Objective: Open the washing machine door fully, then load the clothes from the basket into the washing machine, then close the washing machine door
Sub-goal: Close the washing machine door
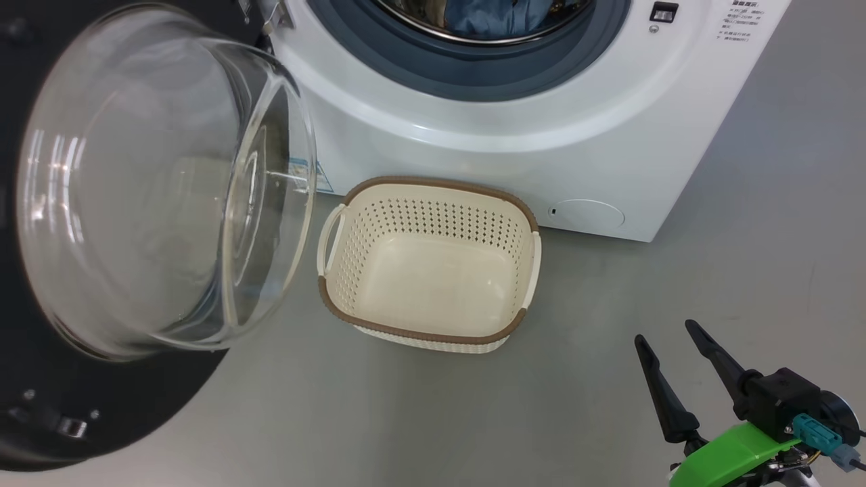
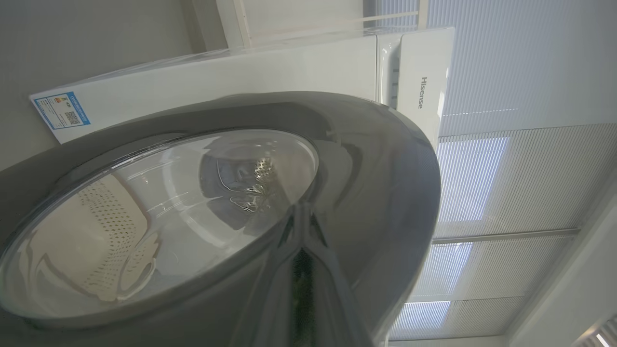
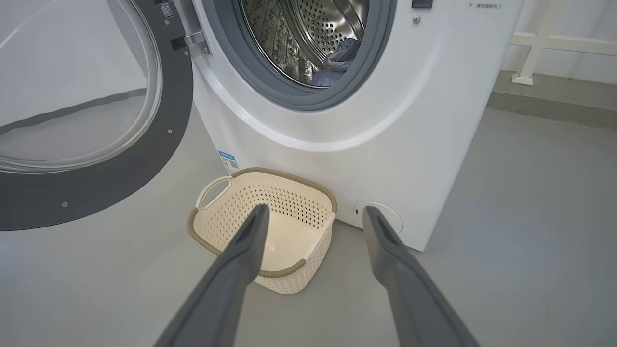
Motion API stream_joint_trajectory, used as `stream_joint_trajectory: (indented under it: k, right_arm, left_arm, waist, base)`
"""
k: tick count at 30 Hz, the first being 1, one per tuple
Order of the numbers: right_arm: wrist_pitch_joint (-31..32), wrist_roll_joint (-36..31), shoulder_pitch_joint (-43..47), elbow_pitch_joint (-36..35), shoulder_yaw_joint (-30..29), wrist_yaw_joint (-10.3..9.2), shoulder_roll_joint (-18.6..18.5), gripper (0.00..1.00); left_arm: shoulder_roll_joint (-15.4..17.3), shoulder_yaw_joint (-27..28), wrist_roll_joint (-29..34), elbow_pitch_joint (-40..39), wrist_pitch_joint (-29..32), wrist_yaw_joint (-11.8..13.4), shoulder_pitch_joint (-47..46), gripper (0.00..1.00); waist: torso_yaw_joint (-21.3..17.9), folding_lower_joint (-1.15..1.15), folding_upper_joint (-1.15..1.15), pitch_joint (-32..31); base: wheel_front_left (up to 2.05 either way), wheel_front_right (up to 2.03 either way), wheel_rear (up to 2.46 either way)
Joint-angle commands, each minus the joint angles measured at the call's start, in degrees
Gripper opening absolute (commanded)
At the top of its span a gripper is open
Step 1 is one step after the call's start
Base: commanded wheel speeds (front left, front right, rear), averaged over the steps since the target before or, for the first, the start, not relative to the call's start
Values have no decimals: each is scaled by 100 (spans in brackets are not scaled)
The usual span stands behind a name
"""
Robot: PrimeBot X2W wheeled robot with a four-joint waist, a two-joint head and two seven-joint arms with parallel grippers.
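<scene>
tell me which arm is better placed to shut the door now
Left, likely. The left gripper, shut, sits at the outer face of the washing machine door; the right gripper hangs open across the empty basket from it.

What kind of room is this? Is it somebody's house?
Probably a laundry spot in a plain workroom, maybe not a home. There's a washing machine with clothes inside, a basket on a bare grey floor, and big window blinds.

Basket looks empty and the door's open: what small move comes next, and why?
Probably the left gripper pushes the door toward the washer: the basket is empty, blue cloth lies in the drum, and that shut gripper sits at the door's rim.
</scene>
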Motion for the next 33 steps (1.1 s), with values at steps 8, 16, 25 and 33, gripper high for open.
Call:
stream_joint_trajectory:
  k: [8,16,25,33]
  right_arm:
    - [-164,65,-129,-11,131,53,71,100]
    - [-278,102,-111,116,119,53,168,100]
    - [-401,131,-148,264,165,53,270,100]
    - [-516,157,-180,386,157,53,333,100]
  left_arm:
    - [-17,-206,-245,-806,707,52,540,0]
    - [-574,-411,-498,-1576,1007,-22,940,0]
    - [-1063,-896,-427,-2110,1101,-138,1119,0]
    - [-1372,-1249,-286,-2035,951,-342,1039,0]
  waist:
    - [-118,0,0,-106]
    - [-218,0,0,-202]
    - [-464,0,0,-321]
    - [-864,0,0,-335]
  base:
    - [0,0,0]
    - [0,0,0]
    - [0,0,0]
    - [0,0,0]
